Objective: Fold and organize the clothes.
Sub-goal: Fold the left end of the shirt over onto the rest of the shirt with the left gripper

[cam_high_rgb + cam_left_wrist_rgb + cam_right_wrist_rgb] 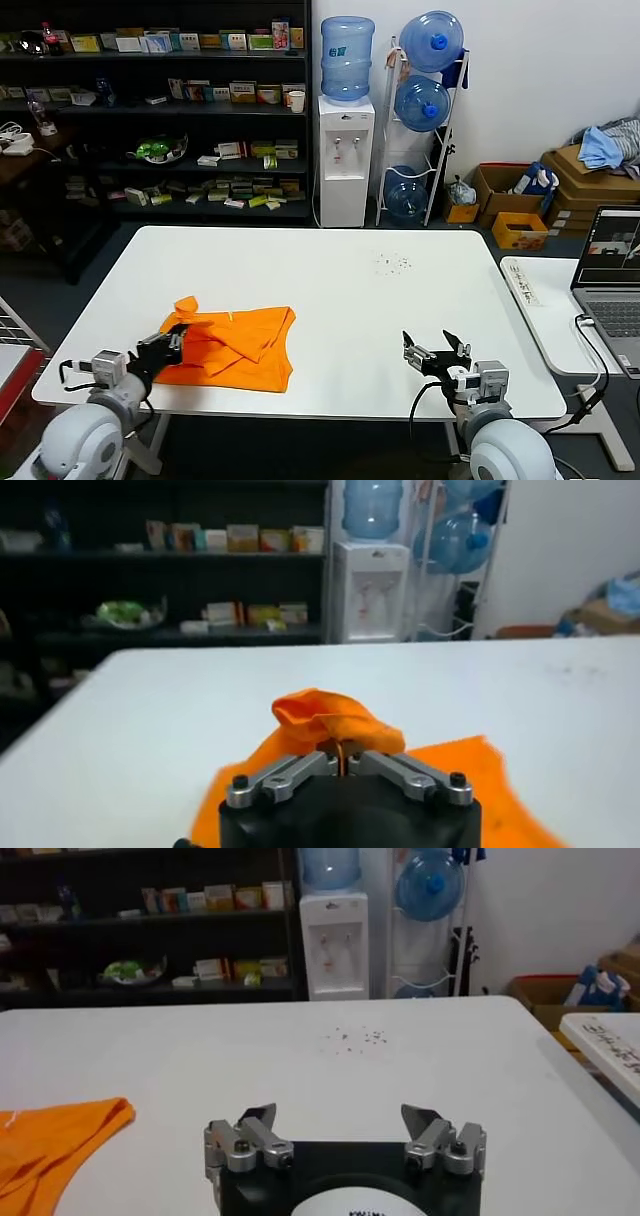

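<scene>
The orange T-shirt (pixel 235 345) lies crumpled and partly folded on the white table (pixel 330 290), near its front left corner. My left gripper (pixel 178 338) is shut on a bunched fold of the shirt at its left edge; in the left wrist view the fold (pixel 328 720) rises just beyond the closed left gripper (pixel 344 755). My right gripper (pixel 434 347) is open and empty, low over the table's front right part, well apart from the shirt. In the right wrist view the right gripper (pixel 340 1115) has its jaws wide apart, and the shirt's edge (pixel 50 1143) shows to one side.
A scatter of small dark specks (pixel 391 263) marks the table's far right part. A second white table with a laptop (pixel 610 275) stands to the right. Shelves (pixel 160 110), a water dispenser (pixel 345 150) and cardboard boxes (pixel 560 190) are behind.
</scene>
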`<state>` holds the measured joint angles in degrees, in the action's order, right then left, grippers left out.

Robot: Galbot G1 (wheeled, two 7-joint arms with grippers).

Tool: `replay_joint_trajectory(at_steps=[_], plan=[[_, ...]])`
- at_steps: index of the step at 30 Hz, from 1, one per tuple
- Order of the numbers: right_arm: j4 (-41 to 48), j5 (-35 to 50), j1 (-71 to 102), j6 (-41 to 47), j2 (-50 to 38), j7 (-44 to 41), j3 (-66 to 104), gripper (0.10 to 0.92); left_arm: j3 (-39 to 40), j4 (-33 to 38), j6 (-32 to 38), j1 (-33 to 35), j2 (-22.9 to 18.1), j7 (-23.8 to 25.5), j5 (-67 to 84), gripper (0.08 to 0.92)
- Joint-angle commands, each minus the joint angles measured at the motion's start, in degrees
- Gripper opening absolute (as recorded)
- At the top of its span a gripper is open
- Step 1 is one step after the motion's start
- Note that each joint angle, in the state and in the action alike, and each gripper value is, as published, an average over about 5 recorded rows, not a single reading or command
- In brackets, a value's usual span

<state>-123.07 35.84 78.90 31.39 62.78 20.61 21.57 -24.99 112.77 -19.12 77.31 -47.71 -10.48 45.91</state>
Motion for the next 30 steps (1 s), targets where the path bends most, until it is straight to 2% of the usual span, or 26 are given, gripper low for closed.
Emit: replay_joint_trajectory(at_steps=[1, 8, 17, 20, 25, 30], plan=[[0.04, -0.38, 0.14, 0.07, 0.77, 0.02, -0.08, 0.823, 11.49, 2.72, -3.95, -10.16, -6.56, -7.20, 12.21, 0.109], [-0.06, -0.62, 0.63, 0.09, 1.26, 0.05, 0.40, 0.823, 13.66, -0.54, -3.06, -13.11, -7.63, -6.65, 9.05, 0.109], [0.00, -0.57, 0.79, 0.12, 1.37, 0.01, 0.63, 0.823, 13.95, -1.71, -2.84, -12.17, -7.51, -3.52, 4.31, 0.118], [0.05, -0.53, 0.75, 0.13, 1.36, -0.01, 0.62, 0.823, 13.97, -1.41, -1.89, -11.96, -8.02, -2.92, 4.52, 0.175], [-0.02, -0.45, 0.70, 0.16, 1.22, -0.07, 0.60, 0.823, 13.58, -1.23, -0.30, -11.96, -9.33, -3.08, 5.12, 0.321], [0.04, -0.38, 0.60, 0.17, 1.01, -0.15, 0.54, 0.823, 11.88, -0.22, -0.70, -10.68, -8.21, -3.28, 6.01, 0.460]])
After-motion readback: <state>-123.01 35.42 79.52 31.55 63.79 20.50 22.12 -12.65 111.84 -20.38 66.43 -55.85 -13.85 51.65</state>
